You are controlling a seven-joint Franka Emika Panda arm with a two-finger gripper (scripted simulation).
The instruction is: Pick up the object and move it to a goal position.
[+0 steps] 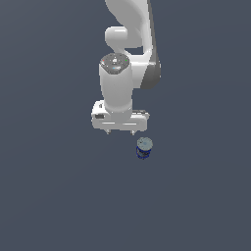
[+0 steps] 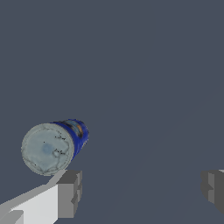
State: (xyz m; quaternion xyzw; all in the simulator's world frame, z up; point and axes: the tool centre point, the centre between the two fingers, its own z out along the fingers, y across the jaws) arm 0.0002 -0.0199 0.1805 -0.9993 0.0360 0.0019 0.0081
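Note:
The object (image 1: 144, 147) is a small can with a dark blue side and a pale grey-blue round top, standing upright on the dark grey floor. In the wrist view the object (image 2: 51, 146) shows its round top, lying outside the gap between the fingers, just beyond one grey fingertip (image 2: 70, 192). My white gripper (image 1: 120, 133) hangs above the floor, just up and toward the exterior view's left of the can. Its fingers stand wide apart with nothing between them. The gripper (image 2: 142, 189) is open.
Only the plain dark grey floor (image 1: 59, 196) surrounds the can. The white arm (image 1: 128, 44) rises behind the gripper toward the upper edge of the exterior view.

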